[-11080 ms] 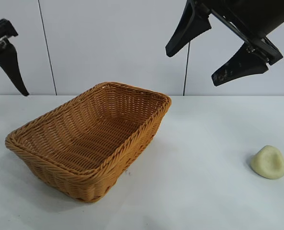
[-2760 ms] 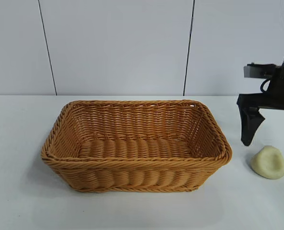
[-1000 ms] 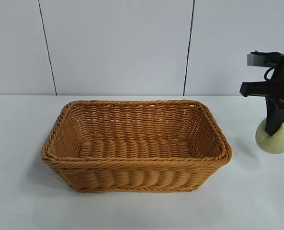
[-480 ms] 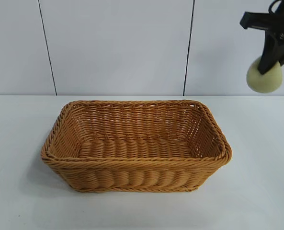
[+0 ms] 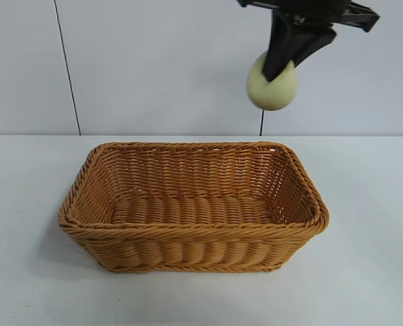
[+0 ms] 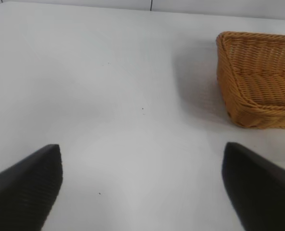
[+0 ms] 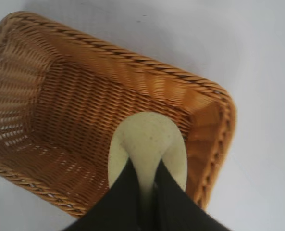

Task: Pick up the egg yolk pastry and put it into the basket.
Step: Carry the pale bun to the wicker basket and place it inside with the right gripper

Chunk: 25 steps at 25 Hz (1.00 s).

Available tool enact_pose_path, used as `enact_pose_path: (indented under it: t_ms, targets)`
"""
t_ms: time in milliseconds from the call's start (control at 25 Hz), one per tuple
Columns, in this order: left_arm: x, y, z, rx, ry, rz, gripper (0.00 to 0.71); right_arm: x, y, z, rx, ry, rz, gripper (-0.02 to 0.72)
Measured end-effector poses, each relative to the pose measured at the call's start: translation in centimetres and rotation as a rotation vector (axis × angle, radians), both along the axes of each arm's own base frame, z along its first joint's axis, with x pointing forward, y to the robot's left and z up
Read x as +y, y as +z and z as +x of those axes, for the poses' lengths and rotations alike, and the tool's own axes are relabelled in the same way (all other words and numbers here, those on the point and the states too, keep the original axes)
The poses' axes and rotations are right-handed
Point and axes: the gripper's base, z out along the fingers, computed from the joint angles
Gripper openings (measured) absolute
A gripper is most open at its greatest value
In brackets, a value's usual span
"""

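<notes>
Setting: white tabletop [image 5: 364, 272] under pale wall panels [image 5: 160, 68] with dark vertical seams
Basket: golden-brown wicker basket [image 5: 193, 234] in the lower middle of the exterior view, long side toward the camera, nothing inside
Pastry: egg yolk pastry [image 5: 272, 87] high in the upper right of centre of the exterior view, clear of the table, pale and rounded
Right pincer: right gripper [image 5: 281, 64] reaching down from the top edge, fingers pressed together on the upper part of the pastry, most of the lump hanging below the tips
Wrist check: from the right wrist view, pastry [image 7: 147, 149] seen against the woven floor near one end wall of the basket [image 7: 60, 96]
Step in hand: carrying the pastry over the basket, by the look of it not yet lowered
Doing it well: shift toward the middle of the basket before descending; lower until close to the weave; only then spread the fingers, so no drop from height and no bounce over the braided rim
Risk: soft lump pinched near its top, likely to slip or deform under a jerk; slow, level travel advised
Left pincer: left gripper [image 6: 142, 192] parked over bare table, fingers spread wide, basket corner at the upper right of its view
In the way: nothing between pastry and basket opening; only the near end wall and rim to clear
</notes>
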Motion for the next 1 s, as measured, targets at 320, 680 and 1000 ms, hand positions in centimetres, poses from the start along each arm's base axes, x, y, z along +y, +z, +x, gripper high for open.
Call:
enact_pose_path:
  t_ms: [320,680,1000]
  targets:
    - [0.0,0.0,0.0,0.000,0.000,0.000,0.695,5.4,-6.0,0.3,0.068,0.080,-0.026,0.000]
    - [0.0,0.0,0.0,0.000,0.000,0.000,0.695,6.2,-12.5,1.5,0.187,0.076,-0.096,0.195]
    - [0.0,0.0,0.0,0.000,0.000,0.000,0.695,6.1,-10.4,1.8,0.180,0.102,-0.134,0.501]
